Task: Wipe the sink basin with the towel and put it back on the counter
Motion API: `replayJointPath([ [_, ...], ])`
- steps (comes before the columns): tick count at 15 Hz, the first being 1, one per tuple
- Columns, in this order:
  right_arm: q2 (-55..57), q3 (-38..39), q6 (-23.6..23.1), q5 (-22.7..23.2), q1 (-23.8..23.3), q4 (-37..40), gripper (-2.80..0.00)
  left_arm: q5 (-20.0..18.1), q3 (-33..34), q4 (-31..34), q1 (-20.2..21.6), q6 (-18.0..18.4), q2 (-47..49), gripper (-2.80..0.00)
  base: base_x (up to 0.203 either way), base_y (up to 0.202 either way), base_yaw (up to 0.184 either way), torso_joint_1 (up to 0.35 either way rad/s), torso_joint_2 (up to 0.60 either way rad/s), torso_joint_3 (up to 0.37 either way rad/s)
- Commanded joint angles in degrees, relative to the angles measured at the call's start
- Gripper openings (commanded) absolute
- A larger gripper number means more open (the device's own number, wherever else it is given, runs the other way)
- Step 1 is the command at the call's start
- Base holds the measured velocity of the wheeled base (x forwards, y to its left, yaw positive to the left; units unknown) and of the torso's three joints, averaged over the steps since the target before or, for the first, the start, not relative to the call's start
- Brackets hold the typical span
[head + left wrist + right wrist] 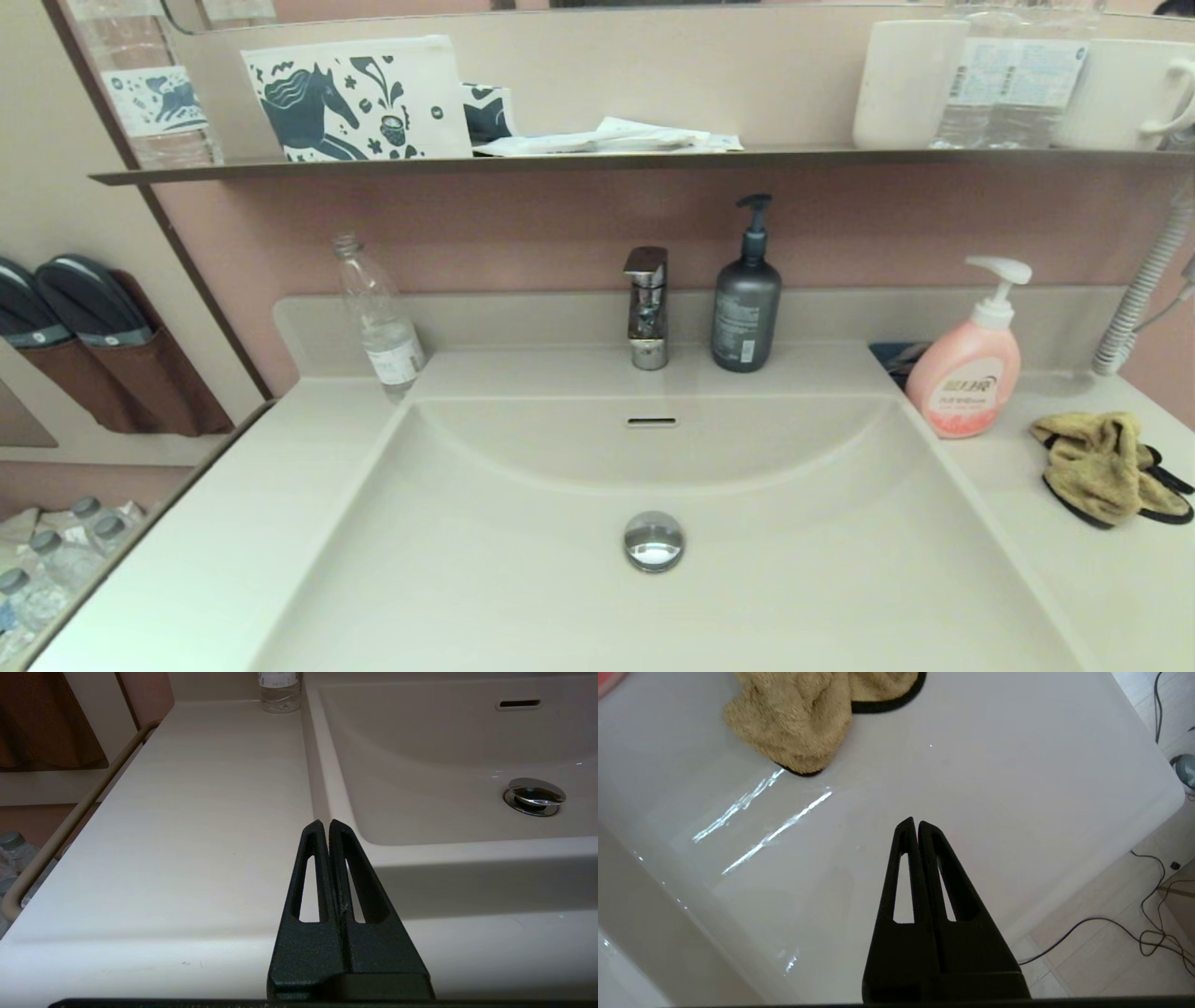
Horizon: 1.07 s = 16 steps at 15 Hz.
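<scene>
Fingers, right gripper (916, 822): pressed together tip to tip, nothing between them; they hang over bare counter (994, 788), short of the towel.
Fingers, left gripper (325, 823): likewise closed flat against each other, holding nothing; poised above the counter's left front part, just beside the basin's near left corner.
Arms in head view: neither one shows.
Towel (1111, 467): crumpled in a heap on the counter right of the basin, black edging and loop spilling out toward the right; apart from both grippers.
Sink basin (523, 579): cream-white, no cloth in it.
Drain plug (653, 540): chrome, round, at the basin's middle.
Overflow slot (652, 422): in the back wall, straight above the plug.
Faucet (647, 308): chrome, centred behind the basin.
Dark pump bottle (746, 303): upright, just right of the faucet.
Pink soap bottle (966, 373): upright, between basin and towel, near the towel but not touching.
Clear plastic bottle (378, 322): upright at the back left corner of the counter.
Wall shelf (560, 163): carries a horse-print pouch (359, 98) and white cups (906, 79).
</scene>
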Motion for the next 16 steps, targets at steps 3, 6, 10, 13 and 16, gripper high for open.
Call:
replayJointPath([
  [3, -7.63, 4.27, -4.02, 1.94, 0.68, 0.5, -2.8, -0.02, 0.01, 0.02, 0.01, 0.0, 0.01, -2.8, 0.0, 0.0, 0.0, 0.0, 0.0, 0.0],
  [6, -14.16, 8.87, -8.14, 4.43, 1.21, 0.59, -2.8, -0.02, 0.01, 0.02, 0.01, 0.0, 0.01, -2.8, 0.0, 0.0, 0.0, 0.0, 0.0, 0.0],
  [10, -23.32, 11.35, -8.68, 9.92, 2.35, 3.58, -2.8, -0.02, 0.01, 0.02, 0.01, 0.0, 0.01, -2.8, 0.0, 0.0, 0.0, 0.0, 0.0, 0.0],
  [13, -33.31, 11.59, -10.75, 14.97, 2.65, 10.09, -2.8, -0.02, 0.01, 0.02, 0.01, 0.0, 0.01, -2.8, 0.0, 0.0, 0.0, 0.0, 0.0, 0.0],
  [16, -42.45, 12.3, -16.06, 21.96, 2.92, 20.15, -2.8, -0.02, 0.01, 0.02, 0.01, 0.0, 0.01, -2.8, 0.0, 0.0, 0.0, 0.0, 0.0, 0.0],
])
